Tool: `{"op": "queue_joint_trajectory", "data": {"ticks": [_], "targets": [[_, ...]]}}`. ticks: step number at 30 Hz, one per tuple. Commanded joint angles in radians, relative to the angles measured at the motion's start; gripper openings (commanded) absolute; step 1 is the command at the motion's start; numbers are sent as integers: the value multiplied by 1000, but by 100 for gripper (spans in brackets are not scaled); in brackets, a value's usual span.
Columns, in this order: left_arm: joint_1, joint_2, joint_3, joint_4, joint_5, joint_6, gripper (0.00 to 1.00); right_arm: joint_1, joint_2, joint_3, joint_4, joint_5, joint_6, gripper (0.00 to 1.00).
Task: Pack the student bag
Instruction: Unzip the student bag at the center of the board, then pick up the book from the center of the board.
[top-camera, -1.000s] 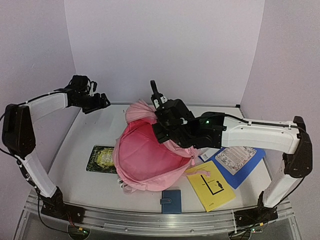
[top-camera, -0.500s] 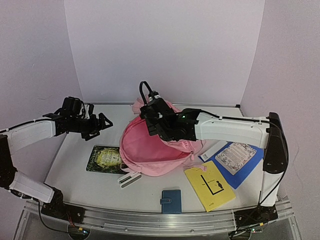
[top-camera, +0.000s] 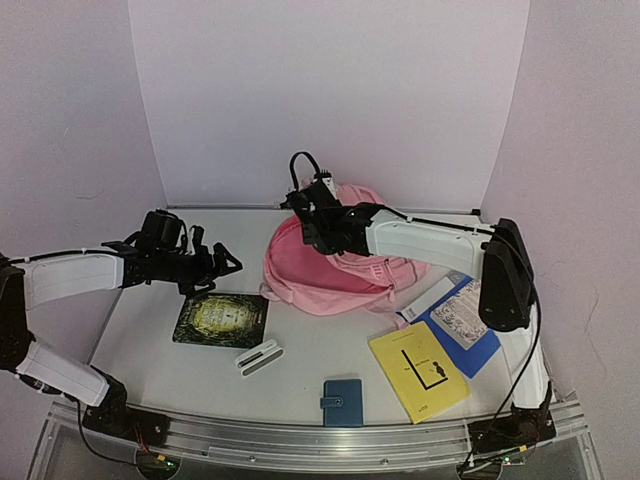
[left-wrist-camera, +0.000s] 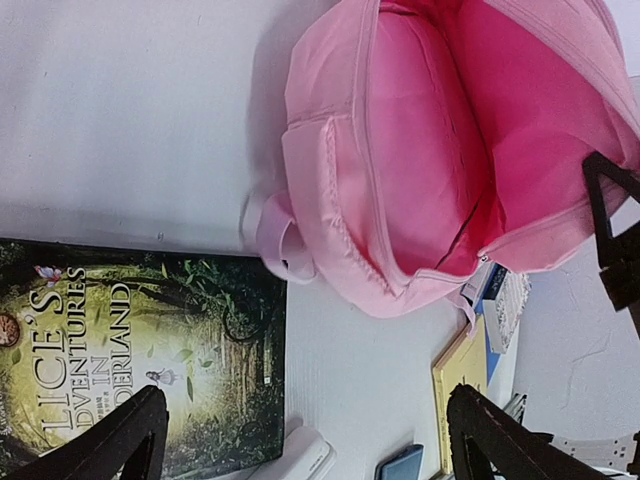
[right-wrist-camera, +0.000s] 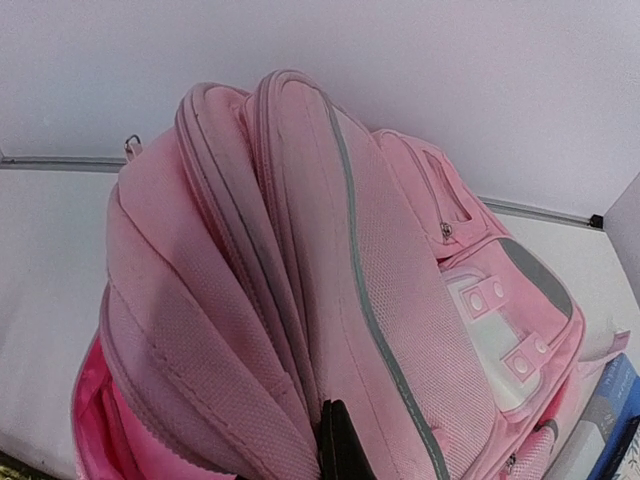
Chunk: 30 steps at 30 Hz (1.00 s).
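The left wrist and top views look into the bag, gaping; right fingers clamp its rim. Left fingers apart above a book.

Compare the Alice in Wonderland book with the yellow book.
The Alice book has a dark green illustrated cover; the yellow book is plain with a black drawing. The Alice book lies left of the student bag, roughly square to the table edge; the yellow book lies to its right, turned diagonally. Both lie flat, closed, outside the bag.
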Motion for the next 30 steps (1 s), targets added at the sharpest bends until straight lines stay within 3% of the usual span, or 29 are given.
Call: {"op": "queue_joint_trajectory", "data": {"ticks": [1,4,7,11,15,21,30], "targets": [[0,8,-13,29,-36,-15,97,-42,91,117,62,-12,-46,9],[2,11,-20,27,-41,-18,97,-42,117,136,62,-99,-85,32],[2,5,-20,14,-54,-14,97,-42,73,103,62,-196,-98,64],[3,-4,-8,-14,-73,1,98,-42,-99,-39,63,-318,-75,95],[2,-16,-5,-40,-97,15,98,-41,-308,-246,64,-373,-19,98],[2,-27,-22,-63,-135,26,98,-77,-589,-608,49,-290,117,98],[1,-84,-45,-65,-122,43,98,-397,-823,-1008,47,-425,353,98]]}}
